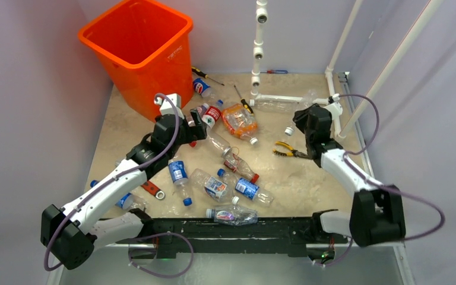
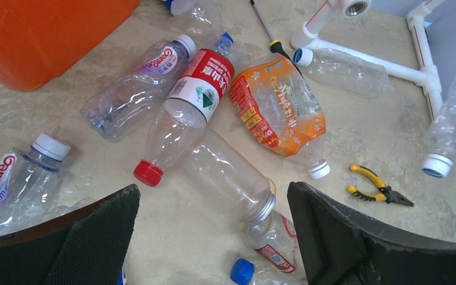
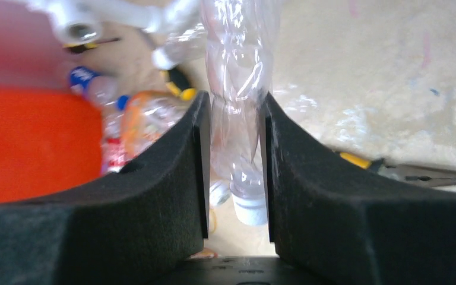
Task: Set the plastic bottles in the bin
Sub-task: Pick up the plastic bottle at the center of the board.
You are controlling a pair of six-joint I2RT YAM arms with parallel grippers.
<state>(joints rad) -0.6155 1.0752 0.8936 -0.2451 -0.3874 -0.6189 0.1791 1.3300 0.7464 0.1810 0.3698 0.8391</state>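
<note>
Your right gripper [image 3: 235, 154] is clamped on a crumpled clear bottle [image 3: 240, 65], cap toward the palm, right of centre in the top view — grasp step. Next, I'd say: lift clear of the white pipe frame [image 1: 259, 53], carry to the orange bin [image 1: 148, 71] upper left, and release over its mouth. Your left gripper [image 2: 214, 193] gapes above the red-capped bottle [image 2: 178, 119] — mind that arm when crossing.

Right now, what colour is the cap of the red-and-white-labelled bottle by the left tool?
The cap is red; best in left wrist view.
</note>
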